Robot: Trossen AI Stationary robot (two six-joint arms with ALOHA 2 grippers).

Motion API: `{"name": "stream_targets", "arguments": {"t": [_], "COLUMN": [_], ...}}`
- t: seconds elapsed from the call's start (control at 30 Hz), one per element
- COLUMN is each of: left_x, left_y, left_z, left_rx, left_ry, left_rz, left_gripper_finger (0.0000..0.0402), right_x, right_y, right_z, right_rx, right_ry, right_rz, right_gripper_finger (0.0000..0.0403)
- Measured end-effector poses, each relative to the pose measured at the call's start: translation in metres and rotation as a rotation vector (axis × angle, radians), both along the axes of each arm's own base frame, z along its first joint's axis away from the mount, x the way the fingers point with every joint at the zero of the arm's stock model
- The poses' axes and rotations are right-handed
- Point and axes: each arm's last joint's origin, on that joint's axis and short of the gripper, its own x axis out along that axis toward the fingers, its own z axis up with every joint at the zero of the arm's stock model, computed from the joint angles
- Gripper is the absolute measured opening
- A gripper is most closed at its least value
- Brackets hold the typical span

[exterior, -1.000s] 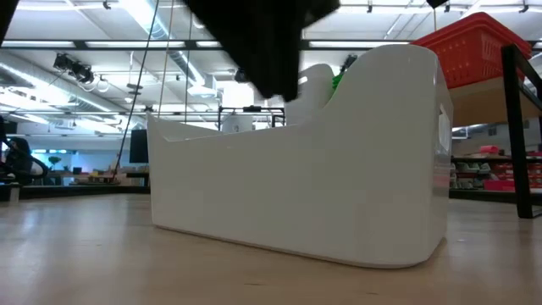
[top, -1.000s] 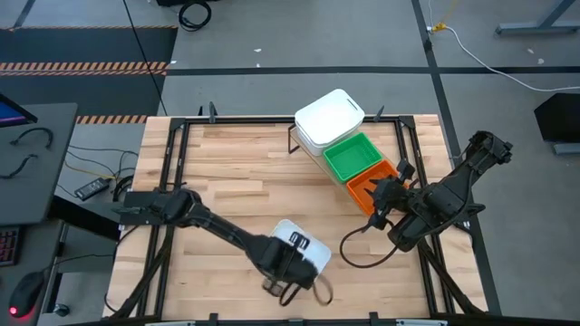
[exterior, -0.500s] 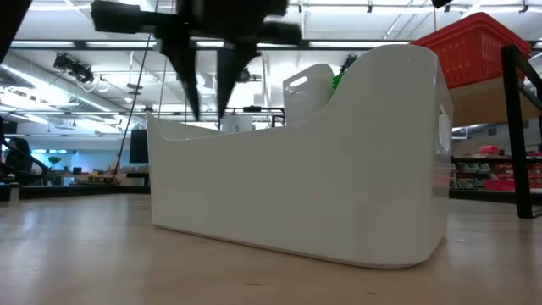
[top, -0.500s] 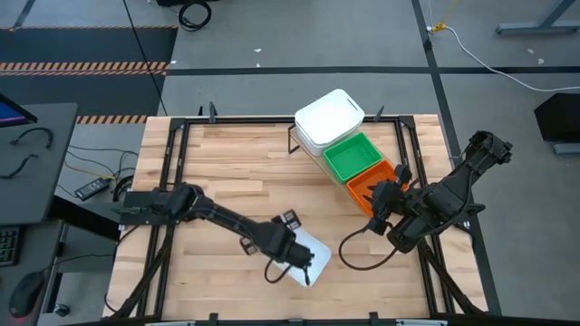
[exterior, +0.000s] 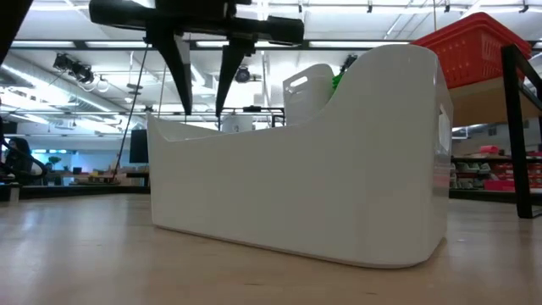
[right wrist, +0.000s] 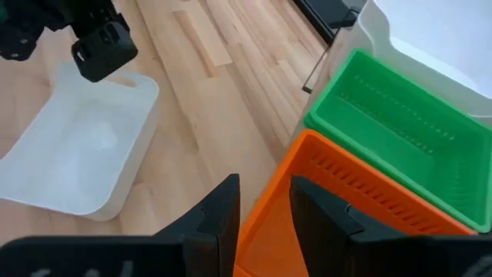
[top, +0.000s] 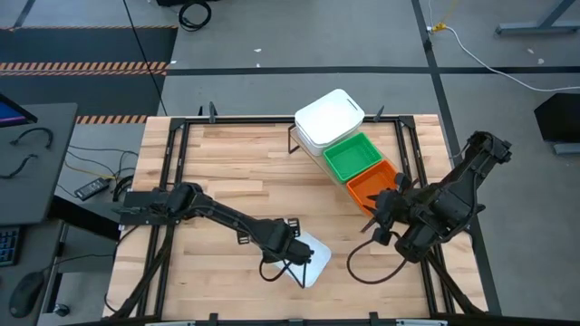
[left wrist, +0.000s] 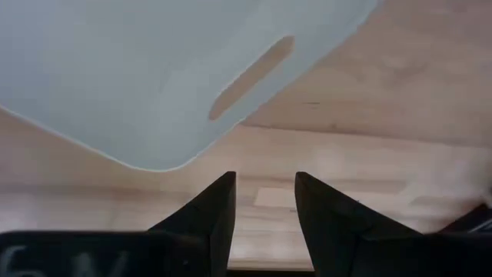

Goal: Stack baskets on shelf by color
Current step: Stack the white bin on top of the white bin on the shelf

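Wooden tabletop (top: 227,172) holds our last white basket (top: 306,260) near the front, the left gripper (top: 292,255) empty, fingers apart above its rim, so a shallow grab could tip it short of the shelf (top: 301,138).

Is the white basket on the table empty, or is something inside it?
Empty. The right wrist view looks into the white basket and shows only its bare white floor; nothing lies inside.

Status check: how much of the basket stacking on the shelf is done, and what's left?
Done: white stack, green basket and orange basket sit in a row on the shelf. In hand: nothing; the left gripper hovers open above a loose white basket on the table. Left: that basket. The right gripper empty, near the orange basket.
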Motion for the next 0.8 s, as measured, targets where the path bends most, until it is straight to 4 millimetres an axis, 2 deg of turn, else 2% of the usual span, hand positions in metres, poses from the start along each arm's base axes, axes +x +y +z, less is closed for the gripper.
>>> {"name": "stream_targets", "arguments": {"t": [0.23, 0.37, 0.47, 0.57, 0.8], "left_x": [0.003, 0.008, 0.012, 0.011, 0.017], "left_y": [-0.001, -0.005, -0.007, -0.007, -0.010], "left_z": [-0.010, -0.015, -0.015, -0.016, -0.043], "left_rx": [-0.039, 0.013, 0.001, -0.022, -0.026], "left_ry": [0.072, 0.039, -0.007, 0.018, 0.091], "left_rz": [-0.084, -0.148, -0.154, -0.151, -0.183], "left_gripper_finger": [0.0151, 0.0142, 0.0135, 0.0134, 0.0138], "right_x": [0.001, 0.001, 0.001, 0.001, 0.002], "right_y": [0.002, 0.002, 0.002, 0.002, 0.003], "right_z": [0.000, 0.000, 0.000, 0.000, 0.001], "right_rx": [0.012, 0.011, 0.013, 0.015, 0.021], "right_ry": [-0.013, -0.013, -0.014, -0.017, -0.024], "right_rz": [0.005, 0.005, 0.005, 0.005, 0.005], "right_gripper_finger": [0.0120, 0.0120, 0.0120, 0.0121, 0.0121]}}
